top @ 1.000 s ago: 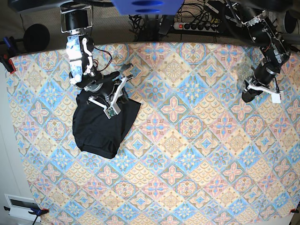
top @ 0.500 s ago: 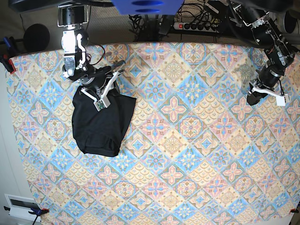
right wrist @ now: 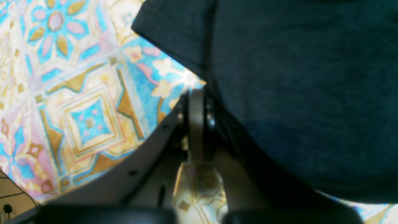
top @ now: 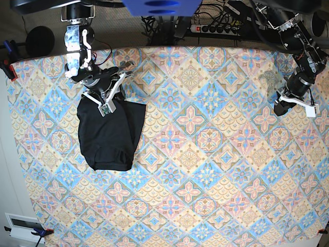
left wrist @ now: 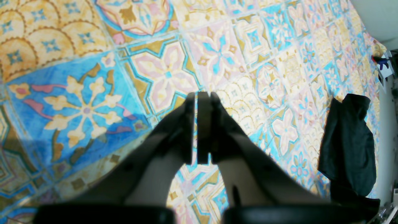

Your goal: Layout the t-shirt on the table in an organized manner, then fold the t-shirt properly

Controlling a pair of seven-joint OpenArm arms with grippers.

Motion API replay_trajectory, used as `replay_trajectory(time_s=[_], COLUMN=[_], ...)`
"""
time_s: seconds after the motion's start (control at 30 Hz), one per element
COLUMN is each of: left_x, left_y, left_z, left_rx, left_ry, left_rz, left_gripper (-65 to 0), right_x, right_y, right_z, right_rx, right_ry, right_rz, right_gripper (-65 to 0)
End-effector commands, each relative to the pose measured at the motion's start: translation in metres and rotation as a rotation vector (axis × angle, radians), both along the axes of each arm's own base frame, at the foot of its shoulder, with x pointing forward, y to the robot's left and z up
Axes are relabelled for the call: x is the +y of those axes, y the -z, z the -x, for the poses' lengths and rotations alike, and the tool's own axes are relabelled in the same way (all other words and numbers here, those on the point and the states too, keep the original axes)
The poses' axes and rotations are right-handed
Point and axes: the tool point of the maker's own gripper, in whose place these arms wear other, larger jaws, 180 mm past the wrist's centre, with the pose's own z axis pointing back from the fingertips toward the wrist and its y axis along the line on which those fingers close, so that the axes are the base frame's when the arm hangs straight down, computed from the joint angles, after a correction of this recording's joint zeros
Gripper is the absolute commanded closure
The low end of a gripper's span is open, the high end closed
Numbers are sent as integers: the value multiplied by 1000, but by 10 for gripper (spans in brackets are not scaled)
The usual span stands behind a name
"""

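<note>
The t-shirt (top: 109,135) lies folded, a compact black bundle.

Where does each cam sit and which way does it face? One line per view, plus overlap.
Base: overhead, looking down on the table; both arms show, right gripper at the t-shirt's top edge.
Left wrist: behind the shut left gripper, facing across the cloth; shirt far right.
Right wrist: behind the shut right gripper, close on black fabric.
Shared: all three show the t-shirt and the patterned cloth.
</note>
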Motion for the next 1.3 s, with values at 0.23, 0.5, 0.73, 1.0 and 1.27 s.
replay_trajectory(time_s=[0.23, 0.5, 0.73, 1.0, 1.27], left_x=[5, 28, 43, 27, 30], left_y=[-13, -7, -4, 1, 24], left_z=[-3, 23, 68, 136, 207], left_rx=[-38, 48, 178, 339, 550], left_ry=[5, 30, 103, 229, 262], left_rz=[-24, -109, -234, -323, -327], left_gripper=[-7, -4, -3, -3, -3], right_x=[8, 16, 1, -70, -115], right_y=[-37, -47, -45, -57, -38], right_z=[-7, 35, 73, 108, 180], right_rx=[-117, -106, -19, 19, 174], right_ry=[-24, -46, 82, 357, 467], right_rz=[-14, -19, -187, -290, -156], right_gripper=[0, 0, 0, 0, 0])
